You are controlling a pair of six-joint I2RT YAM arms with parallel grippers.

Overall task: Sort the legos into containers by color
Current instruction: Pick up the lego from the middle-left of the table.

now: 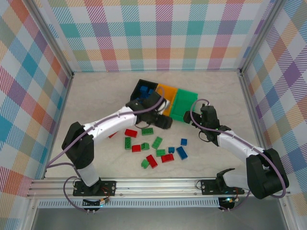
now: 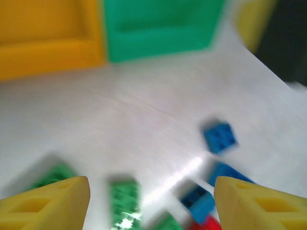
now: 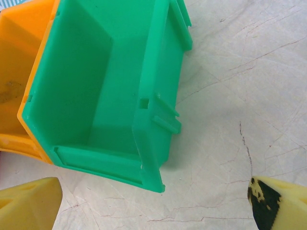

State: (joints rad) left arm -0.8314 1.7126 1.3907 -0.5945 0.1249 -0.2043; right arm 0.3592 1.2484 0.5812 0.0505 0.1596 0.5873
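Top external: red, green and blue legos point(image 1: 157, 142) scattered on table point(image 1: 96, 96) near of black bin point(image 1: 139, 84), orange bin point(image 1: 168, 92), green bin point(image 1: 185, 103); left gripper point(image 2: 151, 201) at orange bin's near edge, right gripper point(image 3: 153, 203) beside green bin, both jaws apart, empty.

The pale, marbled table point(image 1: 96, 96) carries three joined containers set askew near its middle: a black bin point(image 1: 142, 86), an orange bin point(image 1: 168, 92) and a green bin point(image 1: 185, 103). Just in front of them, red, green and blue legos point(image 1: 157, 142) lie scattered, a blue brick point(image 1: 183, 142) rightmost.
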